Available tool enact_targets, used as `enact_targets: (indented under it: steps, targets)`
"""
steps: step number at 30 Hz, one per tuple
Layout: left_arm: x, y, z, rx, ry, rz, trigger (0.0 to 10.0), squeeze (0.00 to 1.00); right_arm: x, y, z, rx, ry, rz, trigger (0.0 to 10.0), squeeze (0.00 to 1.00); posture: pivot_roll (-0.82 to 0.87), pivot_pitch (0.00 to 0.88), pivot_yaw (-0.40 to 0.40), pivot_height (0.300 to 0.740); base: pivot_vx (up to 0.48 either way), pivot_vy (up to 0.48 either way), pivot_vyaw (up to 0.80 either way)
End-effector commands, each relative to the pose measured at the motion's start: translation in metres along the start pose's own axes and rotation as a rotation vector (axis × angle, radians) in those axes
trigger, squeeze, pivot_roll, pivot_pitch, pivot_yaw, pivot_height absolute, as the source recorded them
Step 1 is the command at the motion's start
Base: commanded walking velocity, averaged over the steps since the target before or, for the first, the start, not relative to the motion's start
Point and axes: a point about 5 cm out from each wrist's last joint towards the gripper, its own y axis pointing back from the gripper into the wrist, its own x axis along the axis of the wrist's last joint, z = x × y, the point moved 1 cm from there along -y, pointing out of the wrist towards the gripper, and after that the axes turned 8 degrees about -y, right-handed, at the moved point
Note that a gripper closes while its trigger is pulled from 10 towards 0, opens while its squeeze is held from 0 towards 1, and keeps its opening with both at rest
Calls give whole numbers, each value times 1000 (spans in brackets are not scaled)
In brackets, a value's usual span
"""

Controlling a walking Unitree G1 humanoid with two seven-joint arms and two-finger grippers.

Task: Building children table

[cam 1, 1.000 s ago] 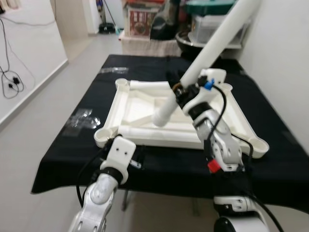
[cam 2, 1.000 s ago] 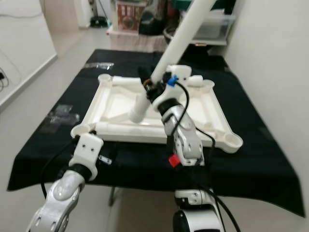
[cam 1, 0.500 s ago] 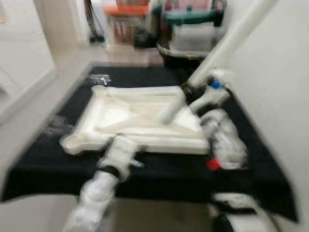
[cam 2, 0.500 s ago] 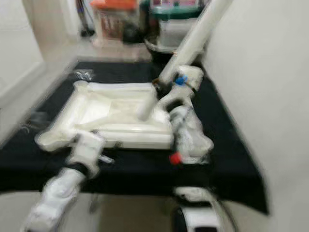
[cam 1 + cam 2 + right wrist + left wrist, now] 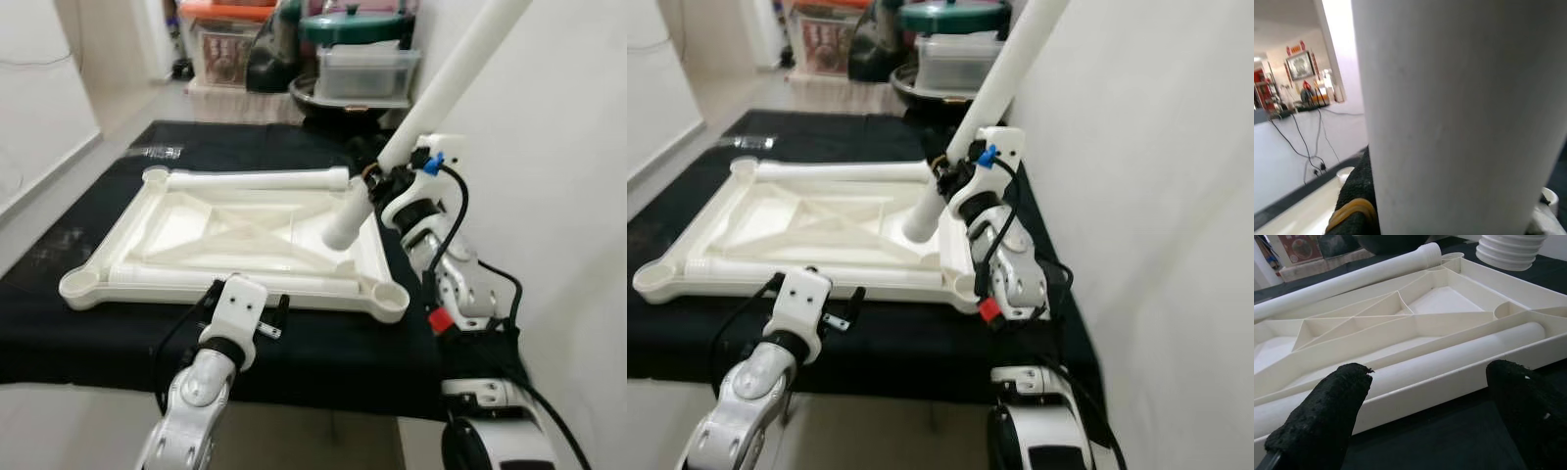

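We see the white tabletop (image 5: 235,235) lying upside down on the black-draped table (image 5: 323,352), white wall at right, storage bins (image 5: 364,69) behind. Our right claw (image 5: 377,181) pinches a table leg (image 5: 431,108) tilted over it; left claw (image 5: 1420,406) spread at the near edge.

A room in a home, used partly for storage. Beyond the fingers (image 5: 1327,421) lies a table under a black cloth (image 5: 323,357), set close to a plain white wall (image 5: 549,147). Past the table's far edge, household goods are stacked on the floor: a clear plastic tub (image 5: 367,70), a green pot lid (image 5: 358,22) above it, a printed box (image 5: 223,49) with an orange top, a dark bag (image 5: 272,54). The floor (image 5: 127,98) is pale tile. The right wrist view adds a framed picture (image 5: 1300,64) on a far wall and loose cables (image 5: 1308,147) running down to a plug (ordinary domestic clutter).
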Motion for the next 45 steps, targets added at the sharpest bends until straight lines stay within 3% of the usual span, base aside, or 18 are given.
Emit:
enact_targets:
  steps: [1, 3, 8, 10, 11, 13, 15, 20, 23, 30, 35, 40, 45]
  targets:
    - [-1, 3, 5, -32, 26, -7, 10000, 0, 11, -8, -3, 37, 70, 23, 10000, 0, 54, 0, -77, 740, 0, 0, 0]
    - [1, 9, 14, -83, 40, 4, 10000, 0, 19, -14, 6, 47, 163, -4, 10000, 0, 57, 0, -79, 740, 0, 0, 0]
    - [1, 18, 24, -135, 67, -4, 10000, 0, 26, -17, 23, 64, 243, -49, 10000, 0, 66, 0, -81, 740, 0, 0, 0]
    - [5, 28, 30, -169, 54, 9, 10000, 0, 42, -19, 50, -90, 439, -66, 10000, 0, 72, 24, -89, 740, 0, 0, 0]
    - [5, 28, 30, -169, 54, 9, 10000, 0, 42, -19, 50, -90, 439, -66, 10000, 0, 72, 24, -89, 740, 0, 0, 0]
    - [9, 36, 34, -194, 47, 23, 10000, 0, 52, -18, 63, -175, 570, -65, 10000, 0, 74, 45, -90, 740, 0, 0, 0]
    - [11, 39, 36, -201, 65, 25, 10000, 0, 50, -18, 63, -170, 626, -74, 10000, 0, 75, 48, -91, 740, 0, 0, 0]
    - [16, 42, 34, -209, 50, 39, 10000, 0, 28, -16, 59, -174, 680, -104, 10000, 0, 83, 72, -84, 740, 0, 0, 0]
    - [21, 46, 31, -206, 53, 48, 10000, 0, 5, -15, 50, -135, 631, -124, 10000, 0, 98, 84, -85, 740, 0, 0, 0]
    - [27, 51, 24, -190, 62, 55, 10000, 0, -17, -18, 39, -131, 621, -132, 10000, 0, 101, 113, -83, 740, 0, 0, 0]
    - [29, 52, 23, -187, 58, 57, 10000, 0, -18, -18, 36, -135, 643, -112, 10000, 0, 99, 128, -85, 740, 0, 0, 0]
    - [28, 54, 21, -183, 52, 43, 10000, 0, -5, -22, 34, -160, 639, -38, 10000, 0, 90, 159, -87, 740, 0, 0, 0]
    - [27, 54, 20, -179, 45, 32, 10000, 0, -13, -22, 36, -163, 648, -86, 10000, 0, 88, 172, -95, 740, 0, 0, 0]
